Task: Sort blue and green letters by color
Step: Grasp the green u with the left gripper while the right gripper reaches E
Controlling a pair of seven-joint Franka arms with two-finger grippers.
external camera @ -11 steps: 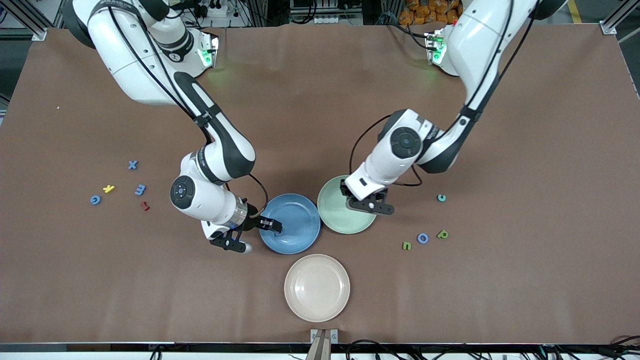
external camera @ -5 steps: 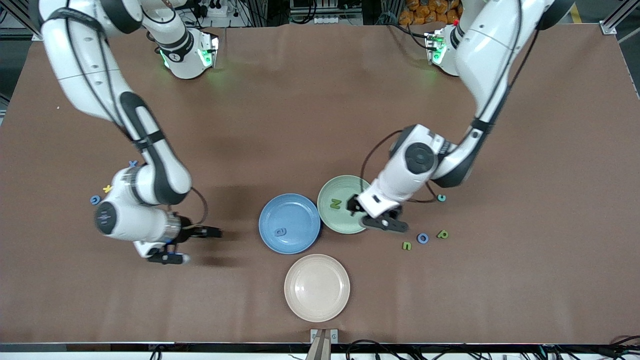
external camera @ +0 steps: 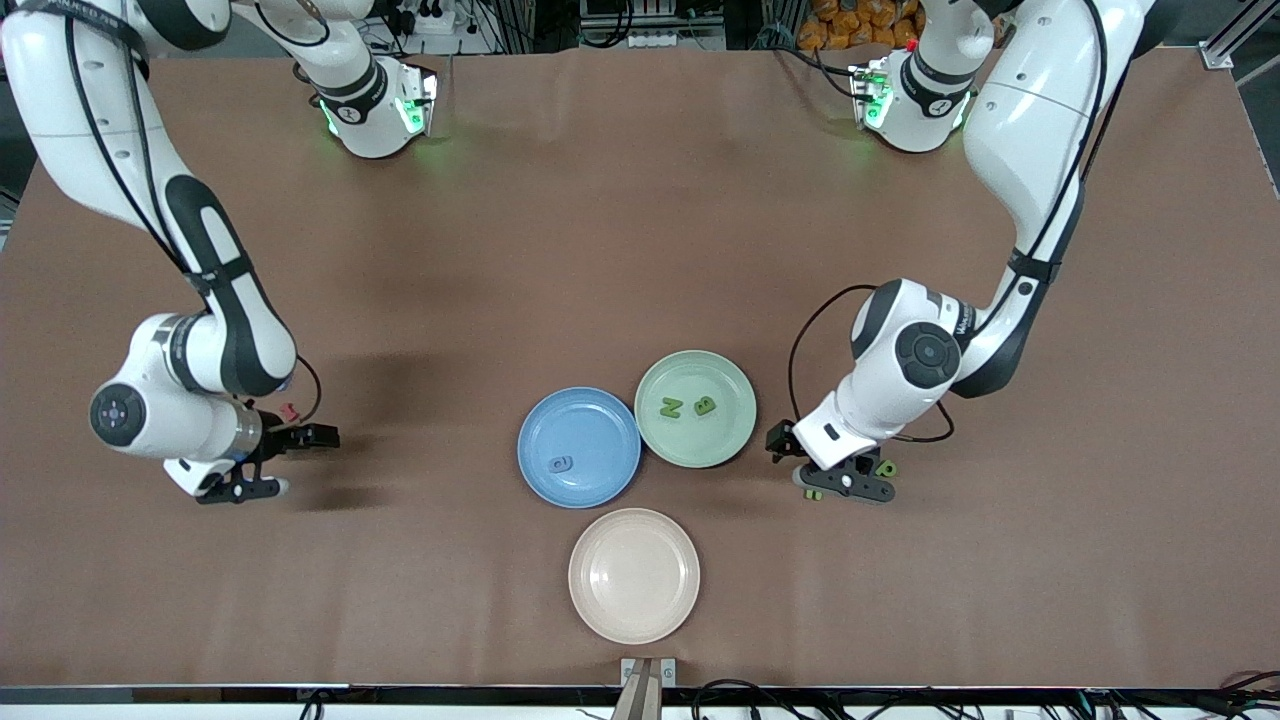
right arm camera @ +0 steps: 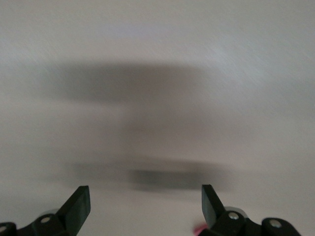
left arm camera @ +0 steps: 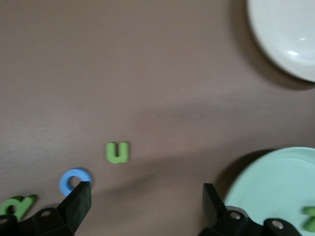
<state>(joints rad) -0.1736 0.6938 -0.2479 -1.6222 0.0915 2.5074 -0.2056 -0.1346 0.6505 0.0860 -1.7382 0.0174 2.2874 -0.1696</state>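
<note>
Two pincers wide, empty; green u (left arm camera: 117, 152) between left pincer (left arm camera: 145, 204) fingers, untouched.

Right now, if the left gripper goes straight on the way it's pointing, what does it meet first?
Probably the green letter u, on the bare table ahead of the open left gripper. The blue letter o sits just off line by one fingertip. Depth is uncertain.

Readable as letter shapes only: green "N" (external camera: 671, 407) and green "B" (external camera: 705, 405) in the green plate (external camera: 738, 432), green "u" (left arm camera: 117, 152) and blue "o" (left arm camera: 74, 180) on the table near that plate.
</note>
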